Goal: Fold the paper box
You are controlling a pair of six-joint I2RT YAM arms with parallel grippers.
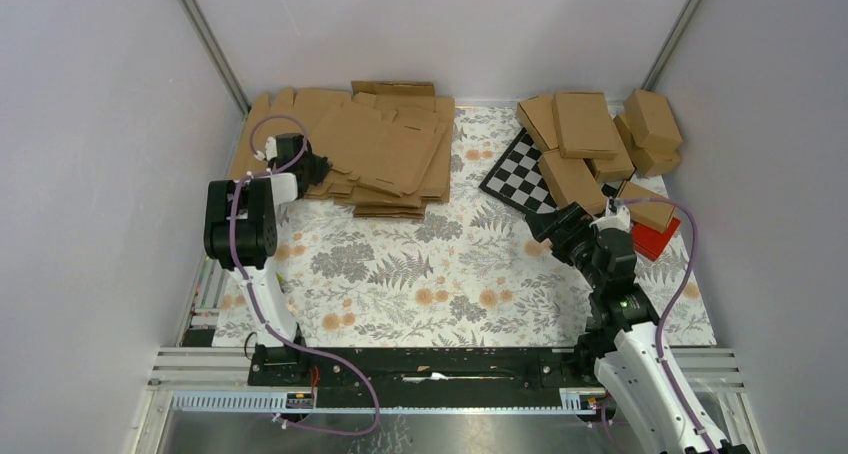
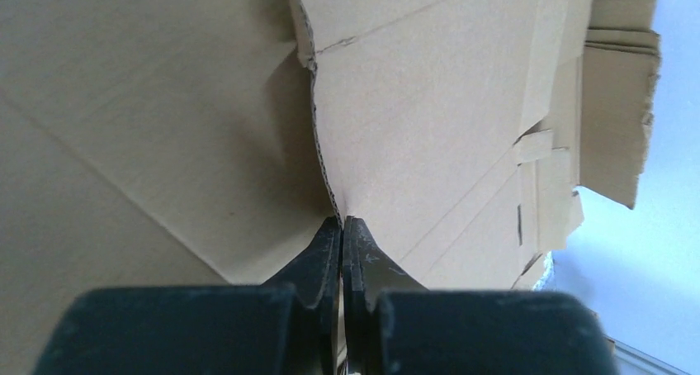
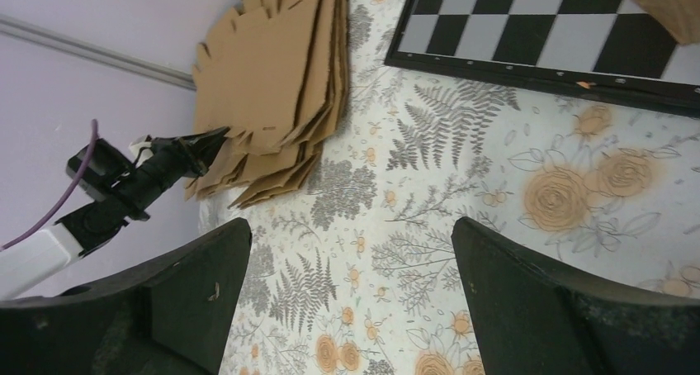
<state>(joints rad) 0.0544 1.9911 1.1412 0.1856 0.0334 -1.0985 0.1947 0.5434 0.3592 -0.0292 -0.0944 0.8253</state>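
Top external: left gripper (image 1: 308, 167) is pressed shut at the paper box (image 1: 385, 146) stack's edge, back left, though an actual pinch can't be told. Right gripper (image 1: 548, 224) is held spread wide over the mat (image 1: 450, 274), by the chequerboard (image 1: 512, 179).

Workspace is enclosed on three sides by plain pale grey-lilac walls (image 1: 90, 124), joined by aluminium corner posts (image 1: 205, 39). Tabletop is covered by a floral-print cloth (image 1: 440, 274). Near edge is framed by aluminium rails (image 1: 190, 359). Scene is lit evenly; only soft shadows are cast.
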